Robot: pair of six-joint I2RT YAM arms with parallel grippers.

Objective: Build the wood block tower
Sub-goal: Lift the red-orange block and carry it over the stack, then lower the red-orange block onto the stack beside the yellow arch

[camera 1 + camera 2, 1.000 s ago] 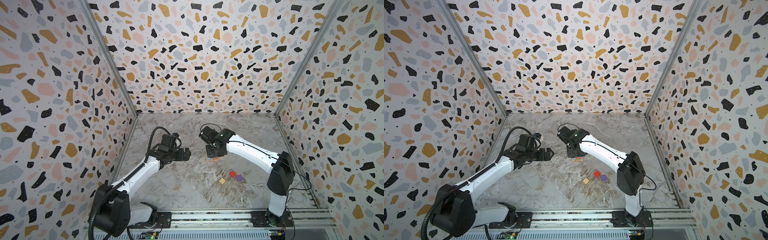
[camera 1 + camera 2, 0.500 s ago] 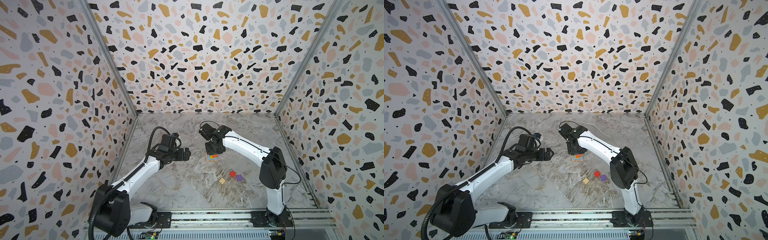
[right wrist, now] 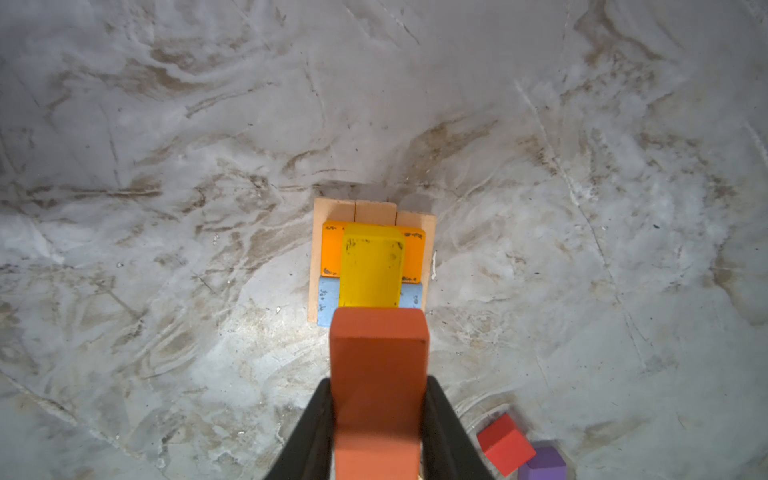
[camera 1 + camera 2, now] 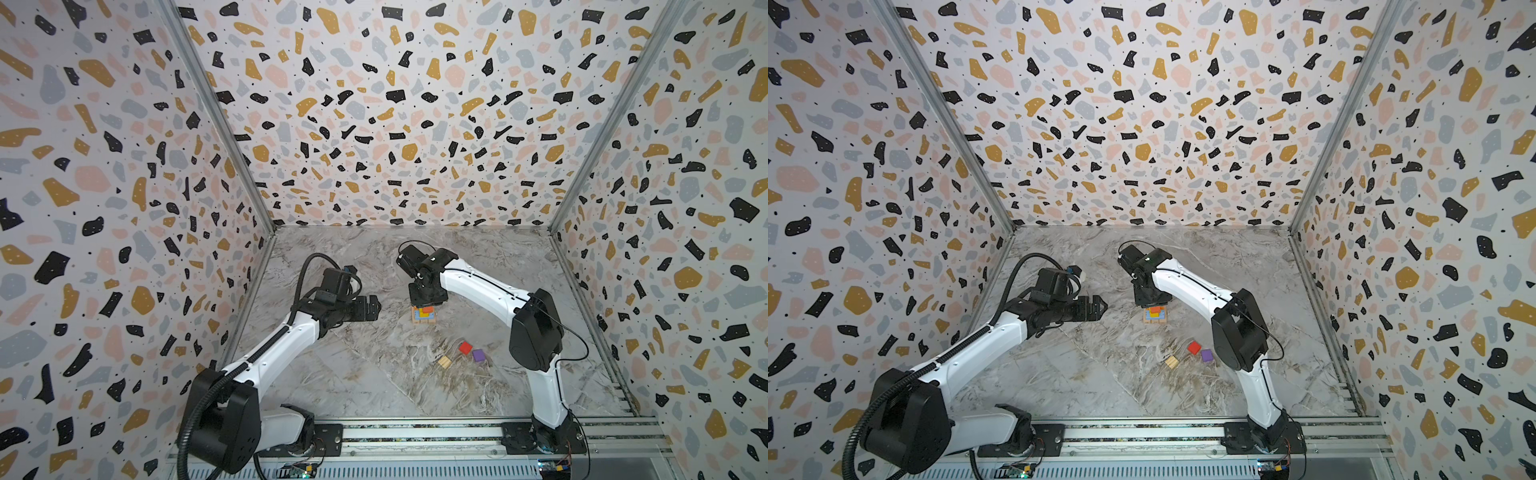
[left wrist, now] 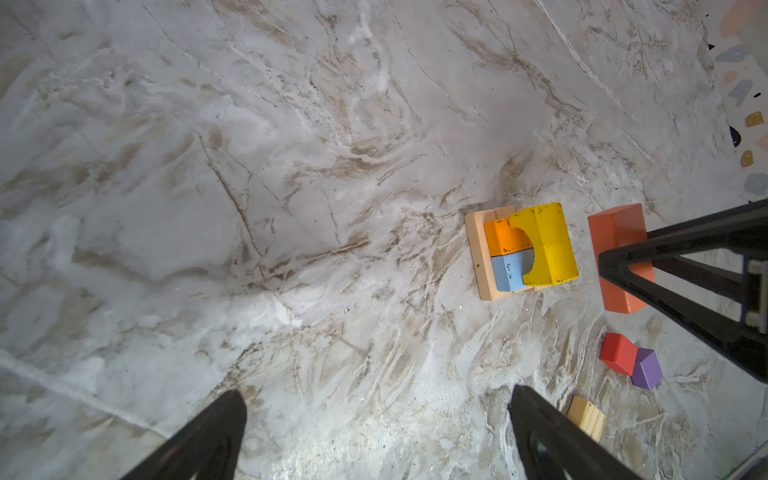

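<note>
The floor of the cell is a grey marbled tabletop [image 4: 374,382] streaked with brown, shut in on three sides by tall walls [image 4: 395,104] in a terrazzo print of black, ochre, pink and grey flecks. A metal rail [image 4: 415,434] runs along the open front, and both white arms are bolted to it.

The tower [image 4: 424,313] stands near the middle of the table. From the right wrist view, its bottom layer is plain tan blocks [image 3: 334,210] laid side by side. An orange oblong [image 3: 330,249] and a blue oblong [image 3: 328,299] lie next to each other on top of them. A yellow piece [image 3: 371,266] lies across those two, and the left wrist view shows a curved cut in one side of it.

The right gripper [image 3: 379,386] has its jaws clamped on the two sides of a red-orange block [image 3: 378,353], with the long end of the block sticking out past the fingertips. It hangs over the tower in both top views. The left wrist view shows a gap between this block and the yellow piece, so the two are not touching.

The left gripper [image 4: 374,308] hovers to the left of the tower, well apart from it, its jaws spread wide with nothing between them.

Nearer the rail, a red cube [image 4: 465,347] and a purple cube [image 4: 478,355] lie touching, with a tan cube [image 4: 444,362] near them but apart
</note>
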